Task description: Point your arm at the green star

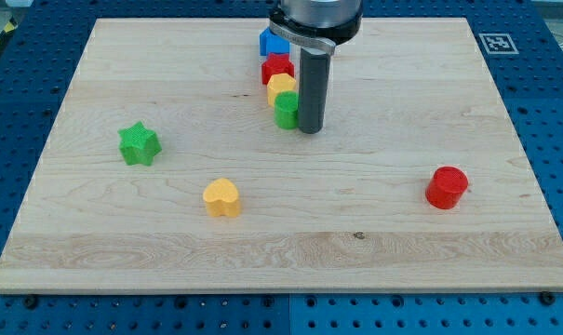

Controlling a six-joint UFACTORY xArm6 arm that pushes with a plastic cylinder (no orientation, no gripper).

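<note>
The green star lies on the wooden board at the view's left. My tip stands near the board's upper middle, far to the right of the star. It sits right beside a small green block, on that block's right side. Above that green block runs a close column of a yellow block, a red block and a blue block. The rod hides part of the column's right side.
A yellow heart-shaped block lies below the middle, to the star's lower right. A red cylinder stands at the view's right. The wooden board rests on a blue perforated table. A marker tag sits at the top right corner.
</note>
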